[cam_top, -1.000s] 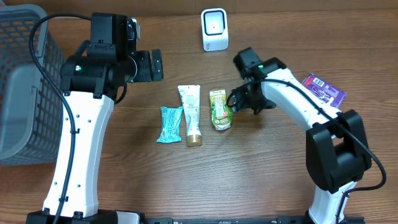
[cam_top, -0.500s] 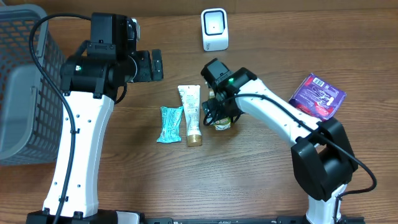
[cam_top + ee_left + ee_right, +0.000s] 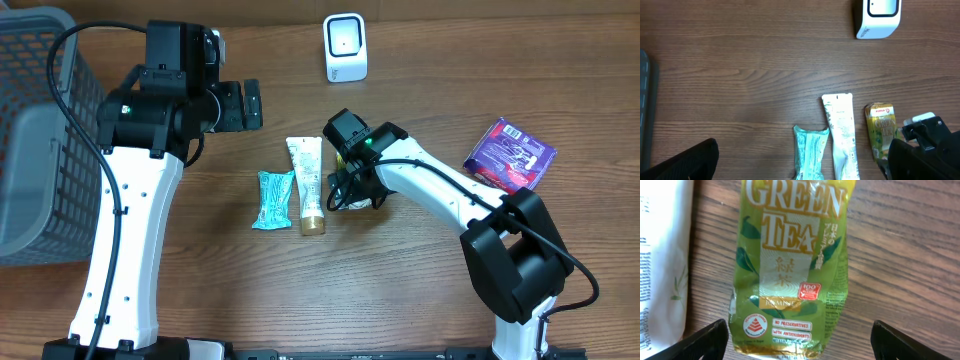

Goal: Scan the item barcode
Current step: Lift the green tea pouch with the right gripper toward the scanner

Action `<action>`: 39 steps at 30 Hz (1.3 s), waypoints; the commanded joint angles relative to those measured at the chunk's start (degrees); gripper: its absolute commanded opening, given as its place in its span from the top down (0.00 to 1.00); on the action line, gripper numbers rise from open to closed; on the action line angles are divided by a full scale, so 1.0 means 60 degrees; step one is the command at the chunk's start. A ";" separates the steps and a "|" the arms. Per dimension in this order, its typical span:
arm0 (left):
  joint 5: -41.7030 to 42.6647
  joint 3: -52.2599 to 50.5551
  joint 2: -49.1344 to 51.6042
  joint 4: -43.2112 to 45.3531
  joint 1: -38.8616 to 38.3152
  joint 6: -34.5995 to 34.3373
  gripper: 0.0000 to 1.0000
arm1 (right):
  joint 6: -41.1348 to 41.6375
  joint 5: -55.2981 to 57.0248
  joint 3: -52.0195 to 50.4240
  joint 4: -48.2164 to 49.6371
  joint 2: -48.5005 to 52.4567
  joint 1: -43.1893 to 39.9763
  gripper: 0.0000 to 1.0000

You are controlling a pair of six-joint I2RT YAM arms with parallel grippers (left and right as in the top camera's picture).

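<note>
While directly above the green tea pouch (image 3: 790,265), right claw (image 3: 810,341) wide apart; left claw (image 3: 802,162) wide apart too.

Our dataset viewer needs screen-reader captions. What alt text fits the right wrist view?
A green tea pouch lies flat on a wooden table, label up, between the open fingers of the right gripper. A white tube lies beside it at the left edge.

Right wrist: frame is clipping the green tea pouch (image 3: 790,275) at its top and most of the white tube (image 3: 662,265); pouch fine print is coming out too small. Overhead: right arm (image 3: 430,185) is covering almost the whole pouch. Left wrist: bottom edge is cropping teal packet (image 3: 811,159) and tube, top edge is clipping scanner (image 3: 879,17).
</note>
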 commanded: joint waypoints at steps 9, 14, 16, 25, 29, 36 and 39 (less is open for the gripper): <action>-0.0062 -0.0036 0.0051 0.0011 -0.0011 0.0211 0.00 | -0.1887 -0.0025 -0.0809 0.0648 0.0055 -0.0047 0.09; -0.0062 -0.0036 0.0051 0.0007 -0.0011 0.0211 0.00 | -0.1876 0.0029 -0.0878 0.0849 0.0055 -0.0277 0.12; -0.0062 -0.0036 0.0051 0.0007 -0.0011 0.0211 0.00 | -0.1880 -0.0117 -0.0878 0.0973 0.0055 -0.0346 0.17; -0.0058 -0.0036 0.0051 0.0011 -0.0011 0.0211 0.00 | -0.1880 -0.0244 -0.0878 0.1275 0.0055 -0.0484 0.50; -0.0062 -0.0036 0.0051 0.0011 -0.0011 0.0211 0.00 | -0.1883 0.0262 -0.0878 0.1206 0.0055 -0.0597 0.64; -0.0058 -0.0036 0.0051 0.0007 -0.0011 0.0211 0.00 | -0.2386 0.1264 -0.0874 0.0925 0.0055 -0.1206 0.73; -0.0062 -0.0036 0.0051 0.0011 -0.0011 0.0211 0.00 | -0.2386 0.0943 -0.0787 0.0892 0.0055 -0.1402 0.73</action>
